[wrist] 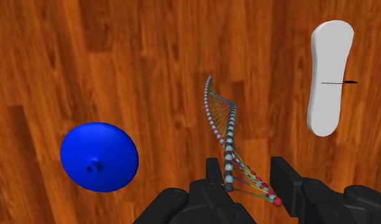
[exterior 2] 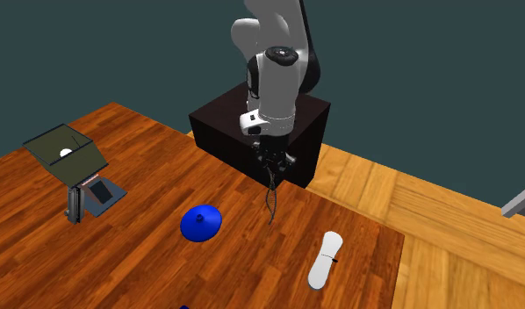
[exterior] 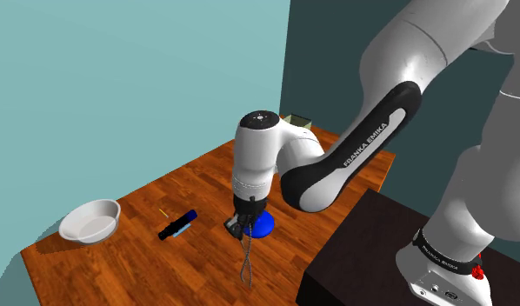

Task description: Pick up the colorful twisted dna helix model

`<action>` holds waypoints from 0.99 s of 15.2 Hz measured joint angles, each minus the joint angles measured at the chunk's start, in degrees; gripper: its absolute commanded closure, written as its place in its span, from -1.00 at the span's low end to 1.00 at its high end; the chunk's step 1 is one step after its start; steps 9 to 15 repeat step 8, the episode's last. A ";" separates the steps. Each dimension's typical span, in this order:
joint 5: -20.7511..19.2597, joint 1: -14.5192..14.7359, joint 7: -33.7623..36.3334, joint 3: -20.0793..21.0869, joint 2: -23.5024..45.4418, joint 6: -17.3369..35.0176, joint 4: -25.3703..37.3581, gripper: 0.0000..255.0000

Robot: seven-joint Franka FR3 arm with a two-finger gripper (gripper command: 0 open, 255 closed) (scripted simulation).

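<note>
Pincer (wrist: pixel 245 173) closed on one end of the DNA helix model (wrist: pixel 229 137), which hung down towards the surface (wrist: pixel 119 57)
The grip caught only the last rungs of a thin, beaded twist with coloured struts; a swing could have slipped it free or snagged its low tip on the glossy wood-grain planks. Nearby lay a smooth blue dome (wrist: pixel 99 156) and a rounded white slab (wrist: pixel 328 76)

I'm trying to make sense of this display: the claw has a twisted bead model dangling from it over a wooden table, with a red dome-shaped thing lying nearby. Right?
Not quite. The dome-shaped thing is blue, not red; the wrist view shows it. The rest stands: the claw clasps the twisted bead model, which dangles over the wooden table.
</note>
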 measured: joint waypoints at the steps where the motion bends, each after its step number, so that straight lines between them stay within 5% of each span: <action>1: 0.63 -0.08 -0.40 0.23 -0.57 -0.72 0.23 1.00; 8: 5.35 -0.70 -3.84 1.36 -5.39 -5.47 0.98 1.00; 15: 5.35 -0.70 -3.84 1.36 -5.39 -5.47 0.98 1.00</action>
